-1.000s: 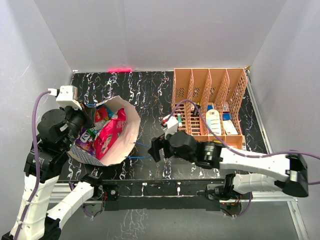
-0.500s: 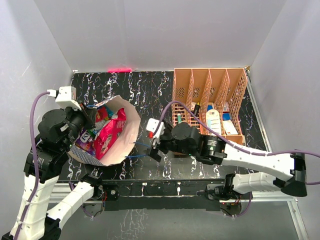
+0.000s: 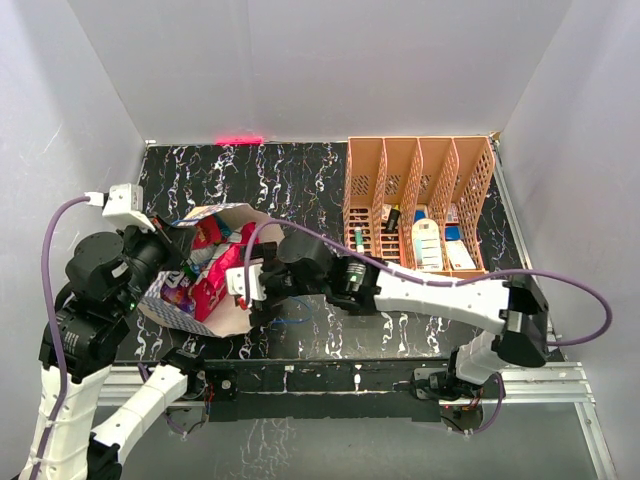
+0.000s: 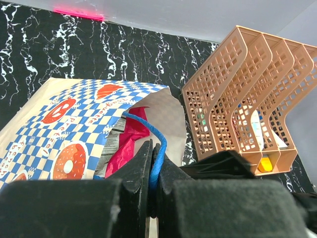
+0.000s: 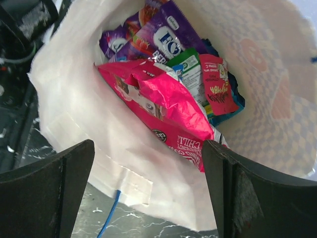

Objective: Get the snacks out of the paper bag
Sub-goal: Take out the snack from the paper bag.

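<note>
The paper bag point(image 3: 222, 213) lies on its side at the table's left, mouth toward the centre. My left gripper point(image 4: 154, 149) is shut on its blue cord handle point(image 4: 159, 136) and holds the checkered upper side point(image 4: 74, 124) up. My right gripper point(image 5: 148, 148) is open at the mouth, its fingers point(image 5: 49, 188) wide on either side of the opening. The snacks lie inside: a pink packet point(image 5: 168, 109) in front, with a purple one point(image 5: 158, 34), a green one point(image 5: 190, 69) and a small red one point(image 5: 218, 89) behind it. In the top view my right gripper point(image 3: 250, 285) sits by the pink packet point(image 3: 210, 285).
A peach slotted organizer point(image 3: 420, 190) with small bottles and boxes stands at the back right. The bag's other blue cord point(image 5: 109, 218) trails on the black marbled table point(image 3: 300, 180) below the mouth. White walls enclose the table.
My right arm has swung left from mid-table to the bag's mouth and its jaws have opened wider. The bag's upper side has been held in place with my left gripper.
</note>
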